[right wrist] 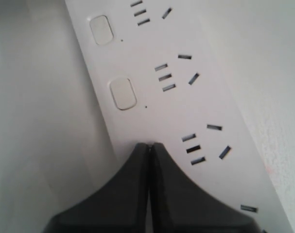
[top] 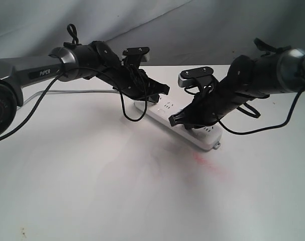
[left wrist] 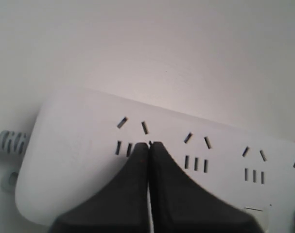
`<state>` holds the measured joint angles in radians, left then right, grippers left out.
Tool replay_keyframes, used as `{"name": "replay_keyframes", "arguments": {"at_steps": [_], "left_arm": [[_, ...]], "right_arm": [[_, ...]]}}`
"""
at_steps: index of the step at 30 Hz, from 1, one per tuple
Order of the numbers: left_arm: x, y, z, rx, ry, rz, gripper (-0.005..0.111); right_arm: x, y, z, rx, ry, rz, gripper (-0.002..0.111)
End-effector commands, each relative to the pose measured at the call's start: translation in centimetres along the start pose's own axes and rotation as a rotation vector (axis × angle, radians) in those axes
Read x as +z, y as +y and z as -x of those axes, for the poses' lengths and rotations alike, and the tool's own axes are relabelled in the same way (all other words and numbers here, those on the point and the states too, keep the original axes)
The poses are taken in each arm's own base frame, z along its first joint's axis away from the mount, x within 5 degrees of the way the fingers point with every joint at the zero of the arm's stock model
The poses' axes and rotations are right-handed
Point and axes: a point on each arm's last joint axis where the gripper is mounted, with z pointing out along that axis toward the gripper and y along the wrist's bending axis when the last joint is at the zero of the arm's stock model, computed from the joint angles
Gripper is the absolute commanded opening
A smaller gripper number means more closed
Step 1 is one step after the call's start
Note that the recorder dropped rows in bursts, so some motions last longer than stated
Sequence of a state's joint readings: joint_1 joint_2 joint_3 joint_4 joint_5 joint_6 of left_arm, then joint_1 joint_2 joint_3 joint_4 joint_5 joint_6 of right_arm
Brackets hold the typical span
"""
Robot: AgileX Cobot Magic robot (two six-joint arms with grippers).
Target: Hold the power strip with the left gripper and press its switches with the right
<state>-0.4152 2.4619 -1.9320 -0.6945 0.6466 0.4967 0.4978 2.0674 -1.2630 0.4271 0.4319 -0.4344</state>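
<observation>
The power strip (top: 165,111) lies flat and slantwise on the white tabletop (top: 92,175), with its cord (left wrist: 8,142) running off from the end under the left arm. The left claw (left wrist: 149,144) has its fingers pressed together. It pinches nothing, and its joined tips bear down on the strip's top face by the first socket group, near the cord end. The right claw (right wrist: 149,145) is likewise pressed together into one blunt point, set on the strip in line with the switches (right wrist: 123,93). Two switches show bare beyond it, and a third probably sits under the tips, though it is hidden. To do the press well, the left should push straight down so the strip cannot tip or slide. The right should come down squarely on the button's middle, not its edge. It should then lift clear before moving along the row, so it does not drag the strip sideways.
</observation>
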Motion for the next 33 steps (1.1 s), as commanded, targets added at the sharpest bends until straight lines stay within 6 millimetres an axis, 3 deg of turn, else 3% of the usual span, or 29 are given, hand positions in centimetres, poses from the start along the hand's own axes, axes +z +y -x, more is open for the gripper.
{"name": "replay_keyframes", "arguments": {"at_steps": [1,15,33], "left_arm": [[0.1,-0.1,0.1,-0.002,-0.010,0.001,0.000],[0.1,-0.1,0.0,-0.002,-0.008,0.000,0.000],[0.1,-0.1,0.0,-0.002,0.001,-0.005,0.000]], "right_arm": [[1.7,-0.2,-2.0,-0.005,0.127,0.000,0.000],[3.7,-1.1,-4.7,-0.023,0.325,-0.087,0.000],[4.1,-0.8,-5.8,-0.129,0.449,-0.237,0.000]]}}
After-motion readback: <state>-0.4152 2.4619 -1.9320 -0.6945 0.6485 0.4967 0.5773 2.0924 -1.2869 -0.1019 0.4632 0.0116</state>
